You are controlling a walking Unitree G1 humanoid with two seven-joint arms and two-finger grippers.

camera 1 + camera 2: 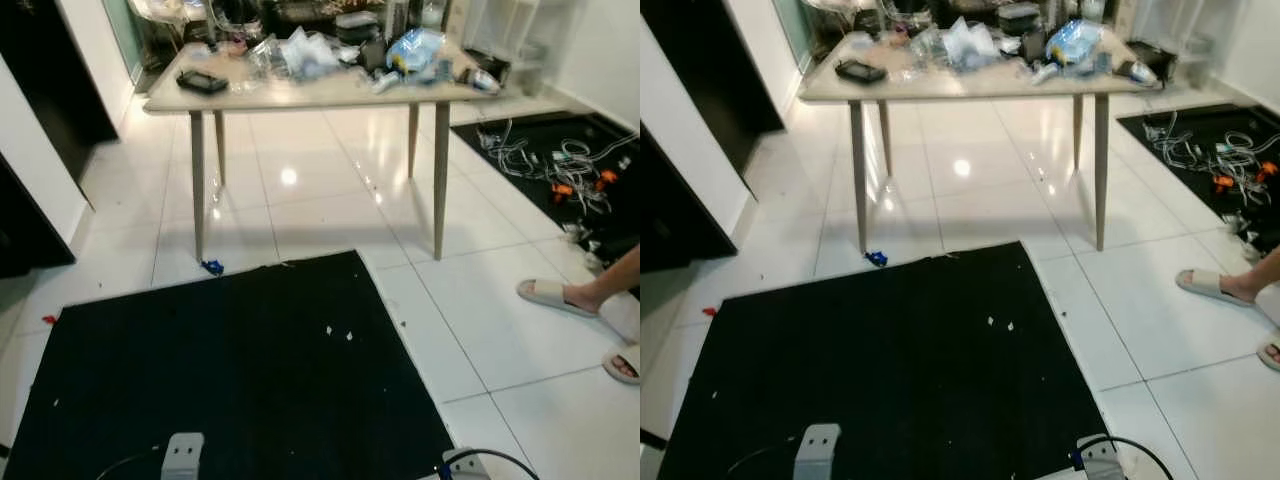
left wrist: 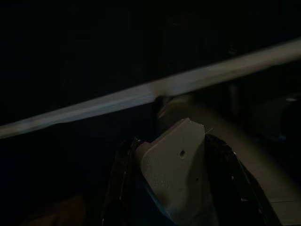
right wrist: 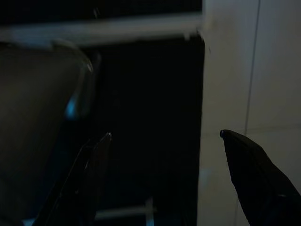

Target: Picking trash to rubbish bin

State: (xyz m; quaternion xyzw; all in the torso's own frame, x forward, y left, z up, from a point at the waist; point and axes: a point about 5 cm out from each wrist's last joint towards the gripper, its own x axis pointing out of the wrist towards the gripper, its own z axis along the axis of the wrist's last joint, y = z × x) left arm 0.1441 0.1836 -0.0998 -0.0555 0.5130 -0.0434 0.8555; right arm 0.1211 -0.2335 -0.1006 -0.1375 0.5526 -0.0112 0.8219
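I see a red scrap on tile far left, a blue scrap by the table leg at the black mat's far edge. Left gripper: can't tell its jaw state. Right gripper jaws wide, empty. Open tile under table; person's sandalled foot right.

Mat lies on the floor up front, tabletop stands behind it, scrap sits by its left leg, cables lie right, a person's feet nearer right.
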